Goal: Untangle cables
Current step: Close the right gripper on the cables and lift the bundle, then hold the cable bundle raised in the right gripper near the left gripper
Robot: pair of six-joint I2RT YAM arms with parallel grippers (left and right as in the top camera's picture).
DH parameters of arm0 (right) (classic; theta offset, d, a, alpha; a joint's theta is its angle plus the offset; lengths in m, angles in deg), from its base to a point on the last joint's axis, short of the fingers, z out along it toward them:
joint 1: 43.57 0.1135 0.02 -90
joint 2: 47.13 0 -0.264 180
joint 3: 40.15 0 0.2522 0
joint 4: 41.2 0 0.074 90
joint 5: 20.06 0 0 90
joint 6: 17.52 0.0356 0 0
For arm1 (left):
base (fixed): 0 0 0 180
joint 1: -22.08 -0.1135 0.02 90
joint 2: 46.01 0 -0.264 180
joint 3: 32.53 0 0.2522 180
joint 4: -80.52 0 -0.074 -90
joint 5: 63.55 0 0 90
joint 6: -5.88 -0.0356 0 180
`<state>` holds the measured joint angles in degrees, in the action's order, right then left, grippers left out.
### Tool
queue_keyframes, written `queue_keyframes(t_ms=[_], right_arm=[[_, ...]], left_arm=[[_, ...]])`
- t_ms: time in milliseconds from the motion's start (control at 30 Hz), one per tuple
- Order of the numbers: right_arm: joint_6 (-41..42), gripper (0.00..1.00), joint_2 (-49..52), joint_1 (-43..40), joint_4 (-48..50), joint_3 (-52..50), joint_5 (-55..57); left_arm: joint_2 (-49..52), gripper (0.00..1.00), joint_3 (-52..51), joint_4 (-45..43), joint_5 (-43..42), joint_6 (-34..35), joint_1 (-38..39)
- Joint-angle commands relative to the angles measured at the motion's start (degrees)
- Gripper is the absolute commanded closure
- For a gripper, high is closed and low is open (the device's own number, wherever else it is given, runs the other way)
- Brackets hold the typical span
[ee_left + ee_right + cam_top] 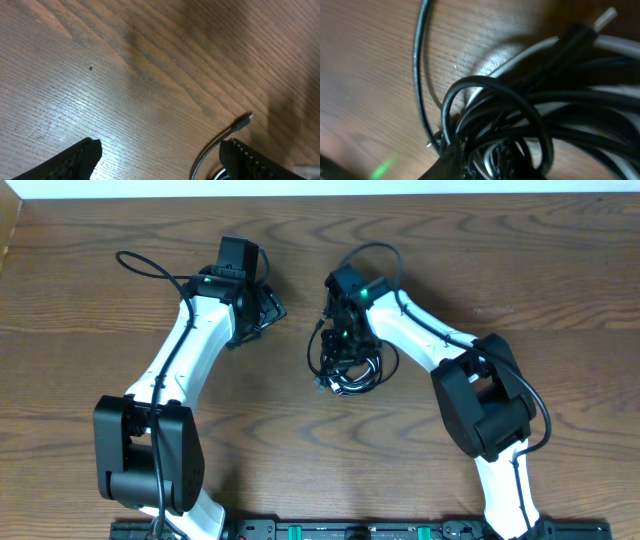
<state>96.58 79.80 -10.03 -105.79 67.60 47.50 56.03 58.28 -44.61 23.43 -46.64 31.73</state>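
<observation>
Overhead: one tangled bundle of cables [350,370] lies mid-counter [120,220], and nothing is separated yet. The right gripper [343,340] is at its 12 o'clock edge and the left gripper [265,310] at 9 o'clock, apart.

Left wrist: the gripper is wide open and empty. One plug end [243,122] shows at 4 o'clock.

Right wrist: several black loops [495,90] knot over one white cord [520,57]. This gripper is nearly closed.

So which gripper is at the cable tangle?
The right gripper, at the bundle of thin black and white cables; the left gripper is apart from it.
</observation>
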Motion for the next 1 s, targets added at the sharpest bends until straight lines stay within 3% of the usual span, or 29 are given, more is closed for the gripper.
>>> queue_keyframes(t_ms=[0, 33, 67, 233, 433, 633, 700, 767, 867, 967], right_arm=[[10.19, 0.87, 0.07, 0.63, 4.35, -4.42, 1.97], [10.23, 0.98, 0.07, 0.63, 6.21, -5.11, 1.95], [10.16, 0.99, 0.07, 0.63, 7.39, -5.27, 1.95], [10.71, 0.99, 0.04, -1.38, 14.53, -4.02, -4.26], [17.66, 0.99, 0.04, -5.6, 18.47, -3.58, -10.6], [14.19, 0.99, 0.02, -8.07, 18.73, -3.02, -14.91], [13.0, 0.91, 0.02, -8.15, 18.64, -2.49, -15.82], [11.93, 0.71, -0.04, -8.15, 17.77, -1.68, -15.89], [11.82, 0.56, -0.07, -8.17, 16.92, -0.66, -15.67], [12.39, 0.48, -0.07, -8.52, 16.5, 0.52, -15.69]], left_arm=[[0.72, 0.19, -0.46, 0.13, 0.76, -0.31, 0.09], [0.72, 0.19, -0.46, 0.13, 0.76, -0.31, 0.09], [0.72, 0.19, -0.46, 0.13, 0.76, -0.31, 0.09], [0.72, 0.18, -0.46, 0.13, 0.76, -0.33, 0.09], [0.72, 0.19, -0.46, 0.13, 0.74, -0.31, 0.09], [0.72, 0.19, -0.46, 0.13, 0.74, -0.31, 0.09], [0.72, 0.19, -0.46, 0.13, 0.74, -0.31, 0.09], [0.72, 0.19, -0.46, 0.11, 0.74, -0.31, 0.09], [0.72, 0.18, -0.46, 0.13, 0.74, -0.31, 0.09], [0.72, 0.19, -0.46, 0.13, 0.74, -0.31, 0.09]])
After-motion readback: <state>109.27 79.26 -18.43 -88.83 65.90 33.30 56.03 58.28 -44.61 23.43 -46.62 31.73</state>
